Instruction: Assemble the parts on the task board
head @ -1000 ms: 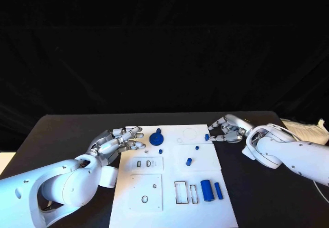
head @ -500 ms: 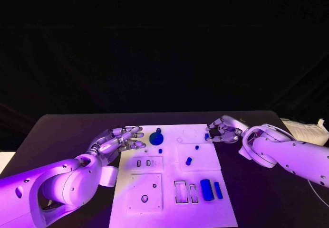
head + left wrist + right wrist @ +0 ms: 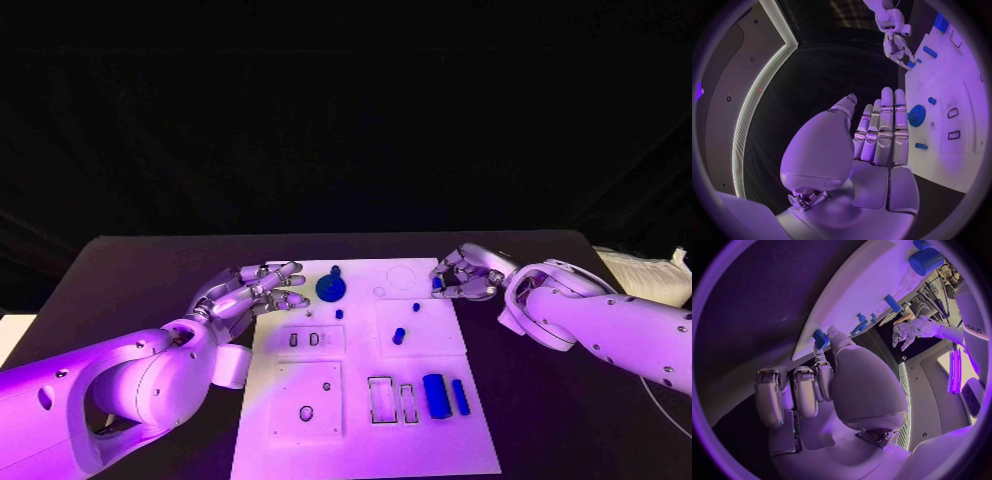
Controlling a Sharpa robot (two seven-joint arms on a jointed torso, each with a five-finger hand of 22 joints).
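Right hand (image 3: 469, 277) pinches small blue part (image 3: 436, 284) at task board (image 3: 433, 345) edge (likely for insertion); left hand (image 3: 248, 290) spread, free, beside gear (image 3: 330, 290).

Black-draped lab table (image 3: 159, 265)

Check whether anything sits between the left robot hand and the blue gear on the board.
Nothing visible does. The left robot hand hovers open beside the blue gear, with bare task board between its fingertips and the gear.
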